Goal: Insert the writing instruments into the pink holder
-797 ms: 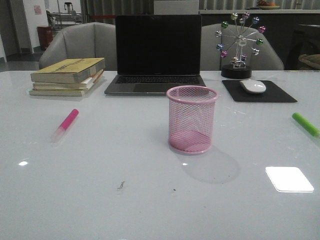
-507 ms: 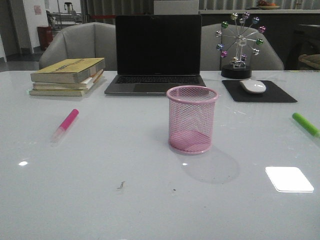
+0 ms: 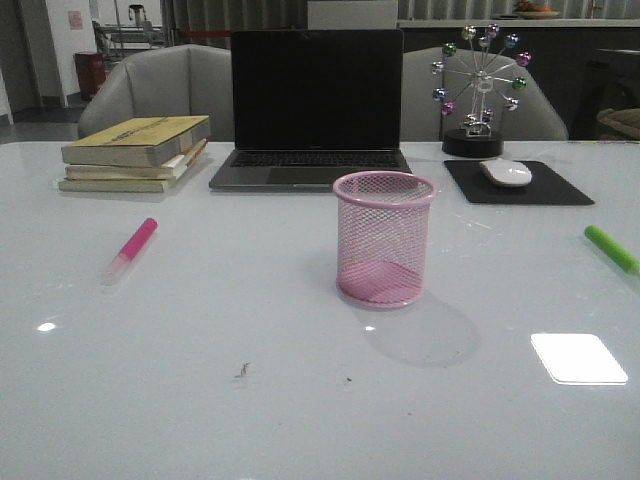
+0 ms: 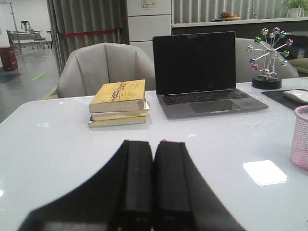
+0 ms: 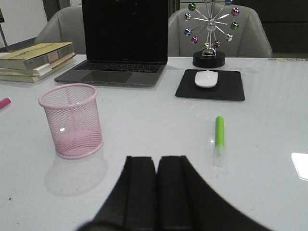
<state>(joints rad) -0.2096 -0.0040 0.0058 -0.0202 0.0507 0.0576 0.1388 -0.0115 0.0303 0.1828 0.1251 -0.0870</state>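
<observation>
Both grippers, left [image 4: 154, 192] and right [image 5: 157, 192], clenched empty; pink marker [image 3: 130, 249] left of upright pink holder [image 3: 384, 238], green marker [image 3: 611, 248] right of it.

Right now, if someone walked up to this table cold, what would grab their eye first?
Probably the pink mesh cup, standing upright and empty in the middle of the white table. Next come the two markers lying flat far apart: the pink marker to the left below the stacked books, the green marker at the right edge. Behind the cup sits an open laptop with a dark screen.
</observation>
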